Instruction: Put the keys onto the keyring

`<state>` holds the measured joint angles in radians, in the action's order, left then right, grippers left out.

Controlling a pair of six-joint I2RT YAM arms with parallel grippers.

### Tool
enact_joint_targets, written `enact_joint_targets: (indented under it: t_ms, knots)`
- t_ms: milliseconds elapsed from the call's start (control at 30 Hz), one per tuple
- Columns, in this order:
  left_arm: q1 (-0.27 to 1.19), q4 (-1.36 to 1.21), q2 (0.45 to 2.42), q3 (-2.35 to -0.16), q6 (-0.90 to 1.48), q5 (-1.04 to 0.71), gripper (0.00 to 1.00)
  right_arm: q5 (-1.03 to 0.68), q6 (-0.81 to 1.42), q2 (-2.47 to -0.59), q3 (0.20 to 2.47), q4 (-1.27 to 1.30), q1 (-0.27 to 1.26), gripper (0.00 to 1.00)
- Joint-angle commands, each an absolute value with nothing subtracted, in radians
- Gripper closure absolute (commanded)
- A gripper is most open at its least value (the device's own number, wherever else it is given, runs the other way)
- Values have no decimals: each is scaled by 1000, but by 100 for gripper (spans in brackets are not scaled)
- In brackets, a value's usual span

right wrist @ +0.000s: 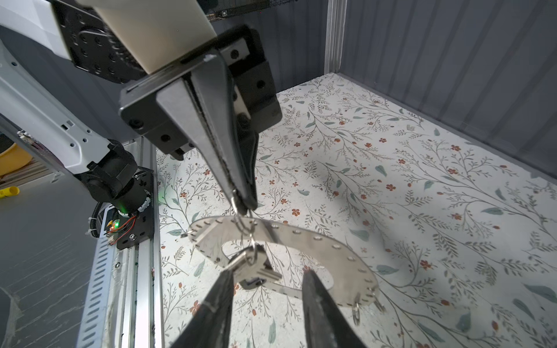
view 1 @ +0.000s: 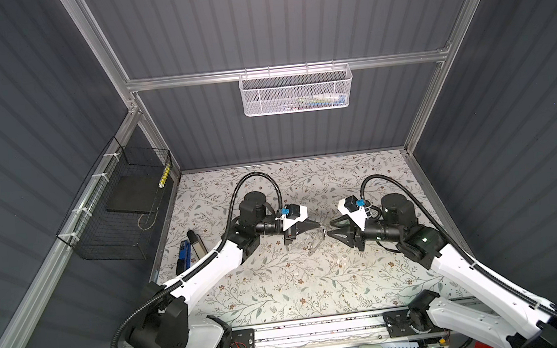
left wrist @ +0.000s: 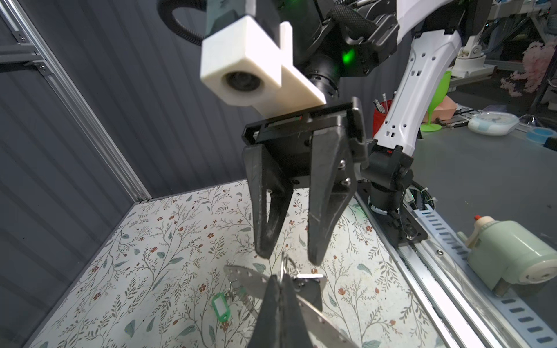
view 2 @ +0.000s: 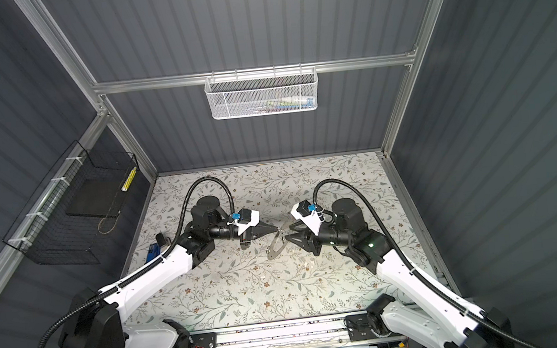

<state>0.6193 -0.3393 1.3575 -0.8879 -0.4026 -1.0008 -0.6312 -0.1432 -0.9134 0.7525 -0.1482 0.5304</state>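
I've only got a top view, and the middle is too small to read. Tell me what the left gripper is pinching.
Observer: In the right wrist view the left gripper is shut on a wire loop threaded through the rim of the keyring.
Operator: Now report the key.
Observer: The key hangs by its own small ring just below that loop, just beyond the tips of the open jaws of the right gripper.
Operator: Find the green tag.
Observer: The left wrist view shows the green tag beside the keyring's rim; whether it is attached, I cannot tell.
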Motion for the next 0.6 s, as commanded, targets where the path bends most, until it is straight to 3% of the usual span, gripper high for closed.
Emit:
enact_joint_targets:
  t_ms: [0,567]
  knots:
    - [606,-427,1385,-926,-281,-1073,100,-620,-210,-874,811,-225,530,58]
    - [606,-418,1382,-933,-265,-1067,100,-591,-227,-999,956,-266,574,63]
